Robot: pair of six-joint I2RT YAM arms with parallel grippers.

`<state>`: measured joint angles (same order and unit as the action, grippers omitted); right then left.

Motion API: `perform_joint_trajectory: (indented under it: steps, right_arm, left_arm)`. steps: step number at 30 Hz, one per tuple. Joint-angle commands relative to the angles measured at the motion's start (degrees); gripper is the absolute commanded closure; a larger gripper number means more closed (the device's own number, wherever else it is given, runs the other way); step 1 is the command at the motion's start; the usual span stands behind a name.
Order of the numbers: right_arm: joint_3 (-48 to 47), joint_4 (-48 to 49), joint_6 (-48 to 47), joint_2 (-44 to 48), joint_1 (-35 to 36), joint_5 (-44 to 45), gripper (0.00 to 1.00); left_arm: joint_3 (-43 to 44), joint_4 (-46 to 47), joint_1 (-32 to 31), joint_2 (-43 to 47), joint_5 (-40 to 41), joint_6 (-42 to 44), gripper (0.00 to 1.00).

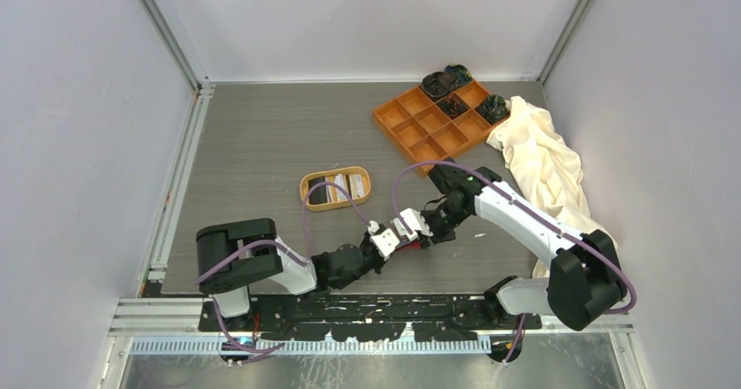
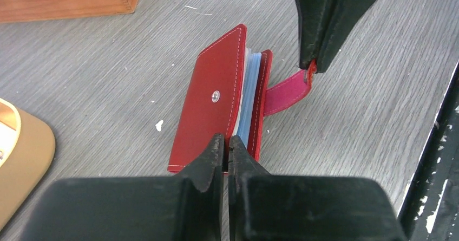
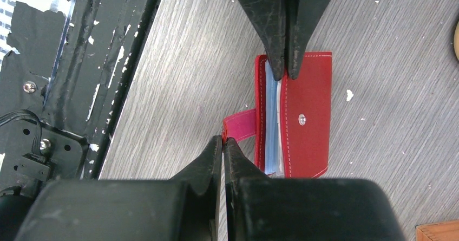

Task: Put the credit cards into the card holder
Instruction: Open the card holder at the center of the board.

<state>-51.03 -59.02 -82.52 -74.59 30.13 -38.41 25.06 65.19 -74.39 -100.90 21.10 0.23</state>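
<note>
I see the card holder (image 2: 208, 116) near the front edge of the table (image 1: 262, 144). It is red with white stitching, its covers part open and pale blue sleeves showing. The snap tab (image 2: 284, 92) is stretched out sideways. Credit cards (image 1: 337, 188), black and white, lie flat in the tan dish (image 1: 364, 179), well apart from it.

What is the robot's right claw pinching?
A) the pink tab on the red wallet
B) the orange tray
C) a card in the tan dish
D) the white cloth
A: in the right wrist view, the right claw is closed on the end of the pink tab sticking out of the red card holder.
</note>
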Motion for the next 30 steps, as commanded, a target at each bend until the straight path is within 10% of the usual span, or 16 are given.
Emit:
perform_joint_trajectory:
  steps: [1,19,30]
  right_arm:
    - [-0.8,-1.2,-1.2,0.8,-0.2,-1.9,0.92]
    - [-1.0,-1.9,-2.0,0.7,-0.2,-2.2,0.92]
    - [-1.0,-2.5,-3.0,2.9,-0.2,-3.3,0.91]
  left_arm:
    - [0.7,-1.3,1.4,3.3,-1.0,-4.7,1.00]
    - [-0.9,-4.2,6.1,7.4,-8.5,-24.1,1.00]
    - [4.4,-26.8,7.3,15.6,-7.7,-34.9,1.00]
